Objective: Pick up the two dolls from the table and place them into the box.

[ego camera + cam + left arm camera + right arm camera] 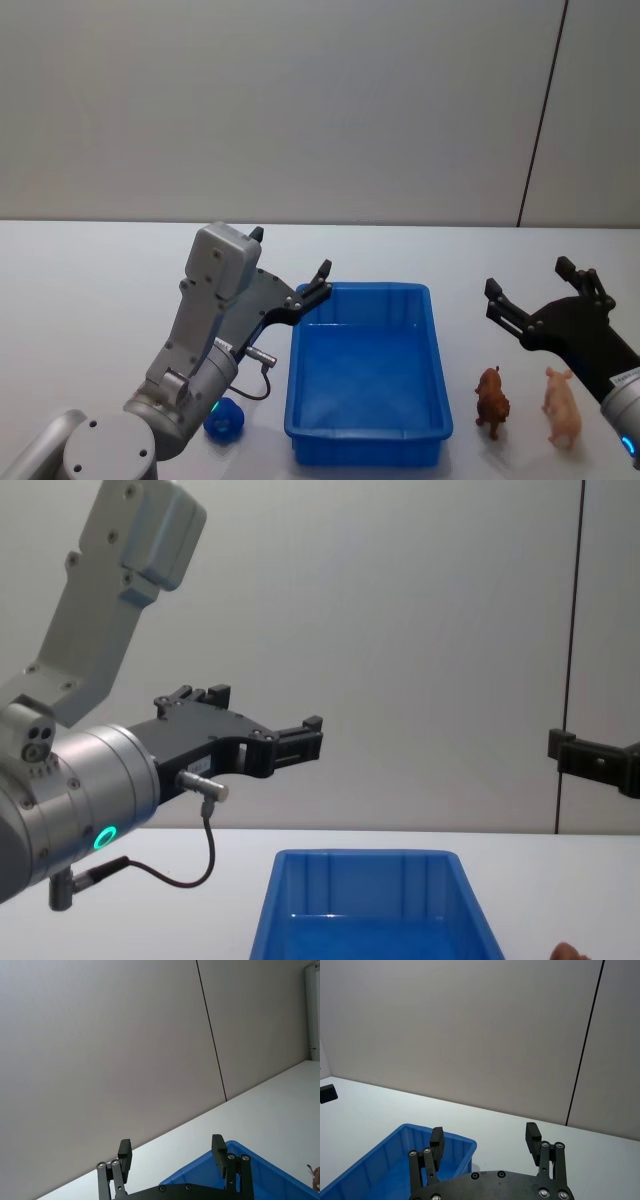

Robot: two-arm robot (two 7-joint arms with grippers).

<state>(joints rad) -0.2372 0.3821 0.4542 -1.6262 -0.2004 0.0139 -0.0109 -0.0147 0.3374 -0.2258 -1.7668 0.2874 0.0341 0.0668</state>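
On the tabletop, right of the blue box, the pink doll stands free, while the left gripper and the right gripper hover with jaws released.

blue doll — almost wholly in view beside left arm | brown toy — cut by bottom edge

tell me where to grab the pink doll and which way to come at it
Probably across its narrow midbody, straight down from above with the right gripper, open just beyond it. The pink doll stands on the table right of the box, body long front to back, so the flanks give the shortest span. The brown toy stands close on its left; keep that finger tight.
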